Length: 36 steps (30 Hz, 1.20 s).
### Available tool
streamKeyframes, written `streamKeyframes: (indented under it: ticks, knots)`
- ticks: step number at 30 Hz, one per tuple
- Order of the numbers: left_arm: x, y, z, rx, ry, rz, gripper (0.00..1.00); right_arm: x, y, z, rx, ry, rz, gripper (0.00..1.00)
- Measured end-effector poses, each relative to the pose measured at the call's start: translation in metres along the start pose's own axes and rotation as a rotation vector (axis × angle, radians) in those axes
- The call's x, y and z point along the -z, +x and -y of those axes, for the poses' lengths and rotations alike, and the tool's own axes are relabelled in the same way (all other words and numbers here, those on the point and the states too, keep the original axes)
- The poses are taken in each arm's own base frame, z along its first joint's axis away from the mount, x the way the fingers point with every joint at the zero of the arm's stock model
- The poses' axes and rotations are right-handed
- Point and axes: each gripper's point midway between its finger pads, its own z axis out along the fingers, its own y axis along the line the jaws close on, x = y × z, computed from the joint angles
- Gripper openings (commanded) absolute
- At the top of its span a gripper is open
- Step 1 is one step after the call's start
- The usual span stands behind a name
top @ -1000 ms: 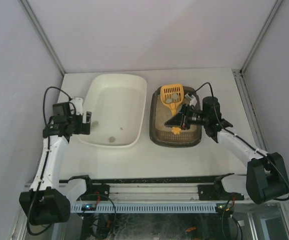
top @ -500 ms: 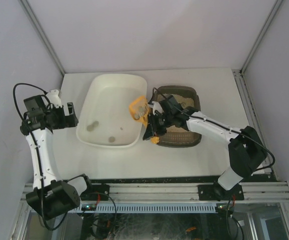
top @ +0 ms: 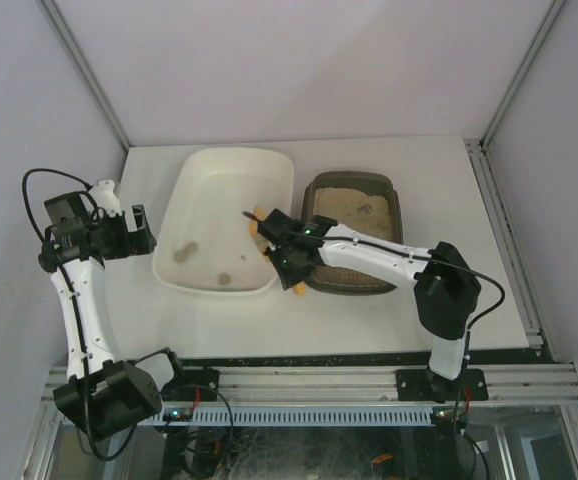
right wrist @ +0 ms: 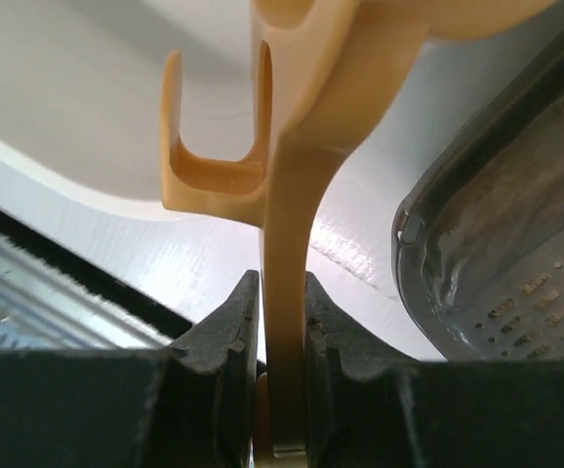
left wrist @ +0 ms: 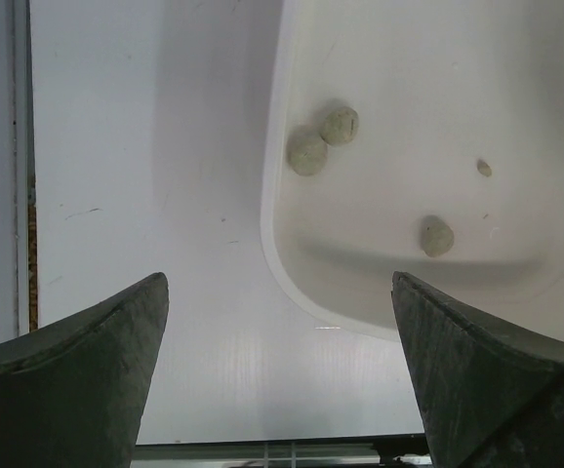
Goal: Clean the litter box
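The litter box (top: pixel 353 177) sits on the white desk (top: pixel 439 180) right of centre. Seen from above, the right pincer (top: pixel 289 268) hangs just off its 8 o'clock corner, so the box lies at about 2 o'clock from the pincer. In the right wrist view the box's corner (right wrist: pixel 497 224) shows at 3 o'clock of the pincer (right wrist: pixel 282 292), apart from it.

The box is a dark brown-grey plastic tray, a rounded rectangle with a thick, smooth rim. It holds pale, grainy, sandy litter, and rows of small pale marks show low on its inner wall.

The right pincer is closed tight on the flat handle of a glossy orange-yellow plastic scoop (right wrist: pixel 297 175), which has an open hook on one side. From above, the scoop's head (top: pixel 255 217) reaches toward 11 o'clock, over the rim of a white tub (top: pixel 231 152).

That tub lies just beside the box at its 9 o'clock. It is larger and of smooth plastic, with rounded corners and sloping walls (left wrist: pixel 272 195). Three round grey-green clumps (left wrist: pixel 307 154) and a small crumb lie on its floor.

The left pincer (top: pixel 141 232) is at the tub's 9 o'clock, above bare desk (left wrist: pixel 145 146). Its dark, matte, wedge-shaped fingers (left wrist: pixel 97 370) are spread wide and hold nothing.
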Motion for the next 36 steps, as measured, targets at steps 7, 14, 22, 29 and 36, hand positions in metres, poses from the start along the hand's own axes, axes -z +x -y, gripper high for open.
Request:
streamKeyframes:
  ticks: [7, 14, 22, 29, 36]
  knots:
    - [-0.003, 0.002, -0.003, 0.008, -0.011, 0.001, 1.00, -0.003, -0.009, -0.012, 0.284, 0.391, 0.051, 0.00]
    - [-0.002, 0.001, -0.008, 0.007, -0.040, 0.007, 1.00, 0.000, 0.001, 0.007, 0.454, 0.686, 0.034, 0.00]
    - [0.009, -0.007, -0.009, 0.007, -0.074, 0.061, 1.00, 0.016, -0.011, 0.024, 0.453, 0.755, 0.079, 0.00]
    - [0.004, -0.024, 0.017, -0.057, -0.064, 0.030, 1.00, 0.073, -0.008, 0.045, 0.291, 0.605, 0.210, 0.00]
    - [0.017, -0.089, 0.128, -0.151, 0.115, 0.197, 1.00, 0.203, 0.013, 0.142, -0.212, 0.457, 0.571, 0.00]
